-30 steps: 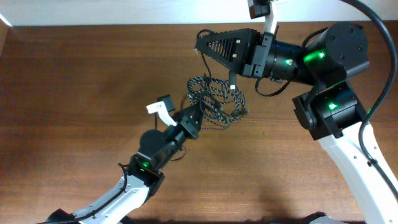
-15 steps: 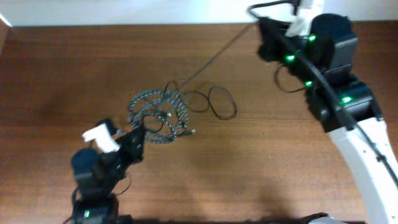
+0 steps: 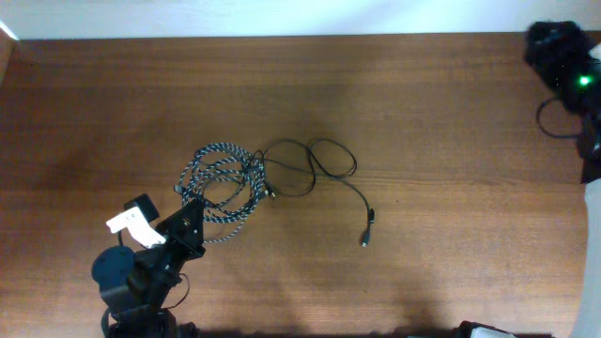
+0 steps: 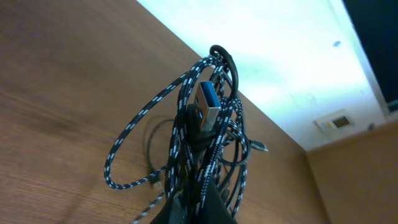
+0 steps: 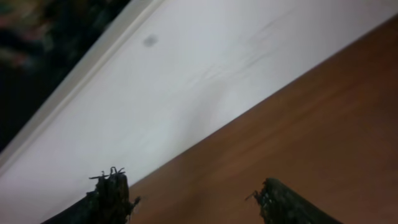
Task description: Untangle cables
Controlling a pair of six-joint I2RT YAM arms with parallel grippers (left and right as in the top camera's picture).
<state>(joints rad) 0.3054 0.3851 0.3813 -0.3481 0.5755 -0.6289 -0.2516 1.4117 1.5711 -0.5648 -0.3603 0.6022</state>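
Where the left arm (image 3: 127,277) rises from the near left edge of the table (image 3: 451,113), we see the left gripper (image 3: 193,219) clamped on the lower left rim of the braided cable (image 3: 221,176). This black-and-white speckled cord is held up in a loose coil of several overlapping loops above the wood, left of the table's middle. From the left wrist we look along that same bundle. The speckled strands (image 4: 140,118) run up out of the closed gripper (image 4: 196,208) in tall loops. A USB plug (image 4: 208,109) with a blue insert stands among them, its open end facing us. The wood lies behind them and a white wall beyond.

Just right of the coil, and touching or overlapping it at its right rim, the thin black cable (image 3: 317,161) lies in two or three flat loops near the table's centre. Its free tail curves down and to the right and ends in a small plug (image 3: 367,229) lying on bare wood, apart from both arms.

At the far right edge, the right arm (image 3: 563,70) stands well away from both cords, a green light glowing on it. From its wrist view, the right gripper (image 5: 196,199) has its fingertips (image 5: 112,196) spread apart with nothing between them. It faces the table edge and the white wall (image 5: 205,81).
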